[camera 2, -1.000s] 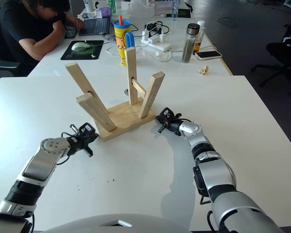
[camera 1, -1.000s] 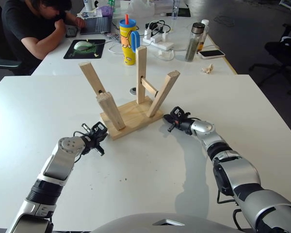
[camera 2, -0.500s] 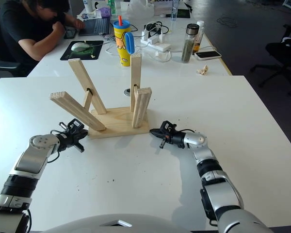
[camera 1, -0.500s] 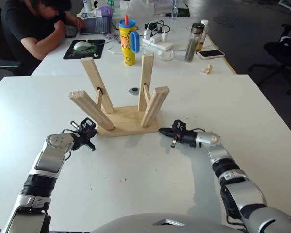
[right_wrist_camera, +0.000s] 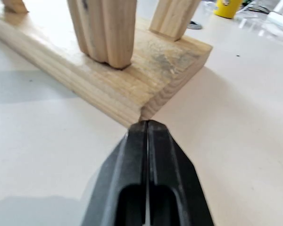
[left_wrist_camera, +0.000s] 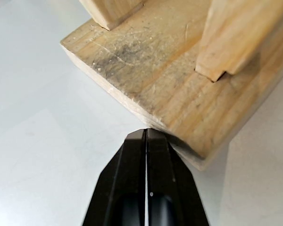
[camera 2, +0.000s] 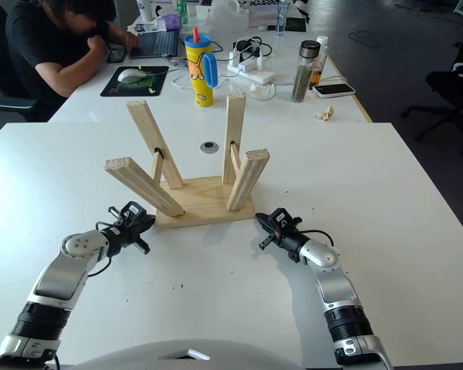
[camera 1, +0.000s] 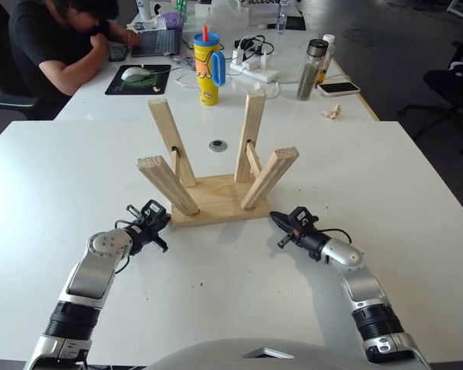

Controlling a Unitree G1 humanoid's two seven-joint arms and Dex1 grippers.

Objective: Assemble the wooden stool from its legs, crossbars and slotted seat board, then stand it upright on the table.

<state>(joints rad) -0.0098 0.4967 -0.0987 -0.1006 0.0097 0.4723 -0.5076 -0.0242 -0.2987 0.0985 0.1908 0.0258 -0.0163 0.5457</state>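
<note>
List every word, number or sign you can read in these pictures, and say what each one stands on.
No text here can be read.
Yellow cup: a printed figure; any lettering is too small to read.
Bottle: too small to tell whether it carries any print.
Wooden stool: bare wood, no markings.

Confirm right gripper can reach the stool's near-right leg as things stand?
Probably yes: the right gripper sits shut at the seat board's near-right corner, the near-right leg rises just behind it, nothing between. It must open first.

Stool (camera 1: 216,199) turned square-on; L end effector (camera 1: 163,216), R end effector (camera 1: 275,219) followed corners
</note>
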